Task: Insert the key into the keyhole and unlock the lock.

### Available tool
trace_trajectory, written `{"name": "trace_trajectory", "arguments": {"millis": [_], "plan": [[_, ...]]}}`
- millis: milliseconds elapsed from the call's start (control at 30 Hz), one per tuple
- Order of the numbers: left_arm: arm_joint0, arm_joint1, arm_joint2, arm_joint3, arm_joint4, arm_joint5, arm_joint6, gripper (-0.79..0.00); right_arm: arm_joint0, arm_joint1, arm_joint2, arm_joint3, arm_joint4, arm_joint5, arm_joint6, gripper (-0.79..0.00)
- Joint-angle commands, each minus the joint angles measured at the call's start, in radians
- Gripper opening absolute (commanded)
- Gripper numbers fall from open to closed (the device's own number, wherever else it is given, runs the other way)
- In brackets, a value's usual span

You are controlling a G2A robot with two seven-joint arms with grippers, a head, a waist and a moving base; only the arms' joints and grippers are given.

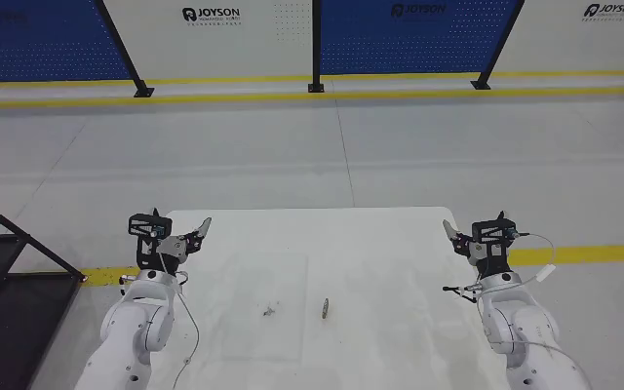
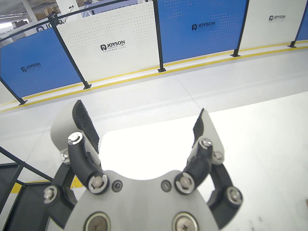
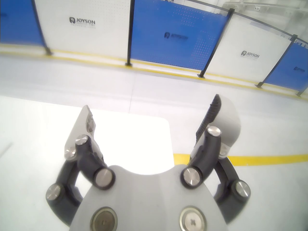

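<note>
White table point(image 1: 390, 253) w/ rounded corners carries the task's things in its near half, about mid-way btwn the L and R edges: a thin spindly bit that reads as the key point(image 1: 267, 311), and just R of it, apart and not touching, an oblong metal piece that reads as the lock point(image 1: 325, 308). Both are too small to be sure which is which, and the keyhole can't be made out. Left gripper point(image 1: 198, 234) sits over the far L corner, well apart from both pieces. In left wrist view the left gripper point(image 2: 140, 106) has jaws spread wide, ribbed black pads point(image 2: 85, 123) facing each other w/ only bare table point(image 2: 240, 133) btwn them. Right gripper point(image 1: 454, 235) sits at the R edge by the far R corner, also well apart from key & lock. In right wrist view the right gripper point(image 3: 151, 102) is likewise spread, holding nothing, w/ the table corner point(image 3: 144, 131) below it. Beyond the far edge: pale floor, a yellow line point(image 1: 292, 97), then blue & white fence panels point(image 1: 409, 34). A black frame point(image 1: 34, 249) stands off the L edge.
</note>
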Motion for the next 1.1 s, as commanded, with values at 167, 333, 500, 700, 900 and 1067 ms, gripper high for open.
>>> {"name": "trace_trajectory", "arguments": {"millis": [167,333,500,700,900,1067], "plan": [[0.036,0.0,0.017,-0.024,0.032,-0.04,-0.003,0.0,0.0,0.0,0.0,0.0,0.0,0.0,0.0,0.0],[0.175,0.002,0.056,-0.128,0.084,-0.098,-0.086,0.0,0.0,0.0,0.0,0.0,0.0,0.0,0.0,0.0],[0.287,0.0,0.122,-0.217,0.142,-0.102,-0.251,0.0,0.0,0.0,0.0,0.0,0.0,0.0,0.0,0.0],[0.284,-0.009,0.231,-0.223,0.174,-0.086,-0.42,0.0,0.0,0.0,0.0,0.0,0.0,0.0,0.0,0.0],[0.19,-0.027,0.351,-0.156,0.203,-0.003,-0.542,-0.012,0.0,0.0,0.0,0.0,0.0,0.0,0.0,0.0],[0.132,-0.041,0.429,-0.102,0.269,0.072,-0.605,-0.135,0.0,0.0,0.0,0.0,0.0,0.0,0.0,0.0]]}}
